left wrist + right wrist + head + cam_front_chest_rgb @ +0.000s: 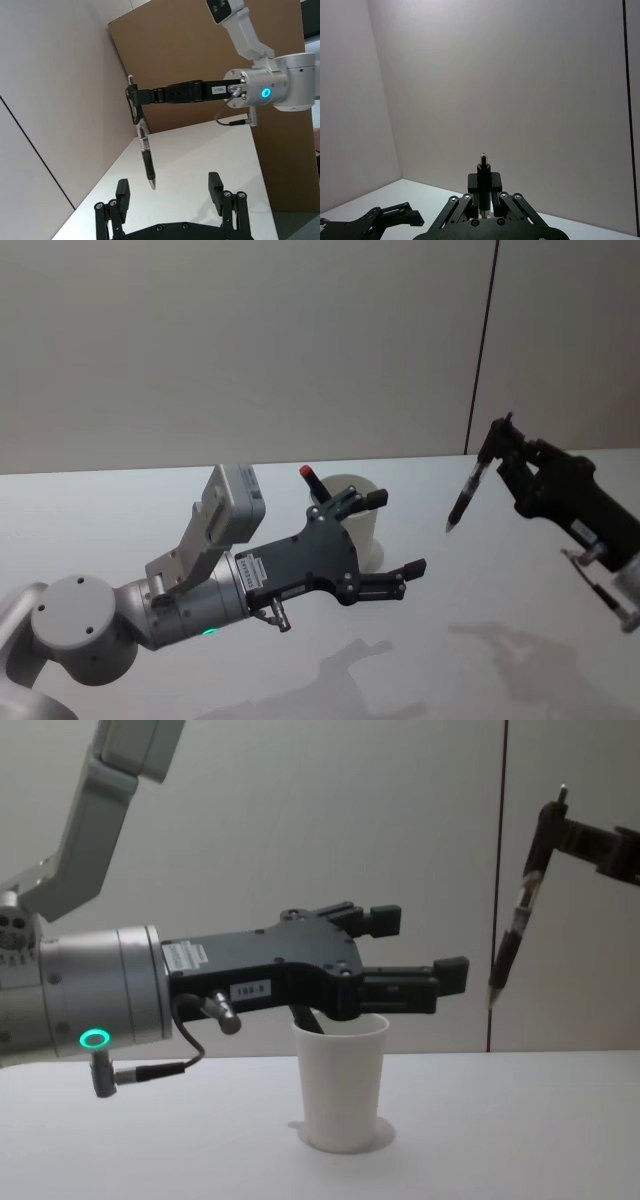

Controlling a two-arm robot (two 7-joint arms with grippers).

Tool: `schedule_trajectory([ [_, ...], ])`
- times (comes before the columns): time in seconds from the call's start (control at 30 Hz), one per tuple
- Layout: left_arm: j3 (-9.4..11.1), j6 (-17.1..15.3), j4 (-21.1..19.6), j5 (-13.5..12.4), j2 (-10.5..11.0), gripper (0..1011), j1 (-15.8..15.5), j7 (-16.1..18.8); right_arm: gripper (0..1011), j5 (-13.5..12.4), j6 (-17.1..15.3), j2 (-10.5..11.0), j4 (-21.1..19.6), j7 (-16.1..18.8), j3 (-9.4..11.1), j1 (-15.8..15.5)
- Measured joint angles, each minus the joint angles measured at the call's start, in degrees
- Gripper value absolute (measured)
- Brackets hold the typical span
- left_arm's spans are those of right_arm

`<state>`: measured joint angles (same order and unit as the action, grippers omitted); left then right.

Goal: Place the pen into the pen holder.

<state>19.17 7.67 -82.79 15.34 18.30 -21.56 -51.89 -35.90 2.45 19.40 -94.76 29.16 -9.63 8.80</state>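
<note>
Large in the chest view, the left hand (420,952) reaches forward from the left with its two black fingers (398,984) spread wide apart, gripping nothing. It hangs just above the pen holder (340,1088), a plain white paper cup standing upright on the white worktop (520,1130). From the head camera this hand (388,536) covers most of the cup (368,532).

Off to the right and well above the worktop, the right hand (545,832) is clamped on the upper part of the pen (512,935), which hangs tip down, slightly tilted, clear of the cup and apart from the left hand. The left wrist view shows the same grip, the dark pen (145,159) dangling below the closed fingers.

Something dark leans inside the cup at its rim, and a red-tipped object (309,476) pokes up behind the left hand; what either is cannot be made out.
</note>
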Motion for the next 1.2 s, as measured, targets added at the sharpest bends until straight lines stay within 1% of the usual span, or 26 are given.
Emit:
schedule_trajectory([
  [0.3,0.0,0.0,0.0,0.0,0.0,1000,0.0,0.0,144,1.27,1.53,-0.68,6.46,4.42,0.26,5.73],
  [0.47,0.0,0.0,0.0,0.0,0.0,1000,0.0,0.0,144,1.67,2.46,-1.33,11.3,7.69,0.29,9.6],
  [0.63,0.0,0.0,0.0,0.0,0.0,1000,0.0,0.0,144,1.98,3.2,-1.95,15.43,10.83,0.18,12.81],
  [0.7,0.0,0.0,0.0,0.0,0.0,1000,0.0,0.0,144,2.08,3.53,-2.3,17.45,12.29,0.05,14.37],
  [0.73,0.0,0.0,0.0,0.0,0.0,1000,0.0,0.0,144,2.17,3.76,-2.62,19.15,13.25,-0.08,15.61],
  [0.77,0.0,0.0,0.0,0.0,0.0,1000,0.0,0.0,144,2.17,3.76,-2.62,19.15,13.25,-0.08,15.61],
  [0.8,0.0,0.0,0.0,0.0,0.0,1000,0.0,0.0,144,2.23,4.04,-2.93,20.71,14.32,-0.23,16.74],
  [0.83,0.0,0.0,0.0,0.0,0.0,1000,0.0,0.0,144,2.26,4.18,-3.08,21.4,14.78,-0.31,17.24],
  [0.87,0.0,0.0,0.0,0.0,0.0,999,0.0,0.0,144,2.33,4.44,-3.46,23.25,15.64,-0.5,18.55],
  [0.9,0.0,0.0,0.0,0.0,0.0,999,0.0,0.0,144,2.38,4.65,-3.62,24.0,16.23,-0.59,19.07],
  [0.93,0.0,0.0,0.0,0.0,0.0,1000,0.0,0.0,144,2.46,4.99,-3.97,25.63,17.08,-0.79,20.16],
  [1.07,0.0,0.0,0.0,0.0,0.0,1000,0.0,0.0,144,2.6,5.81,-4.78,29.02,18.66,-1.26,22.43],
  [1.17,0.0,0.0,0.0,0.0,0.0,1000,0.0,0.0,144,2.76,6.93,-5.73,32.99,20.51,-1.91,25.01],
  [1.2,0.0,0.0,0.0,0.0,0.0,1000,0.0,0.0,144,2.79,7.22,-5.92,33.73,20.91,-2.04,25.46],
])
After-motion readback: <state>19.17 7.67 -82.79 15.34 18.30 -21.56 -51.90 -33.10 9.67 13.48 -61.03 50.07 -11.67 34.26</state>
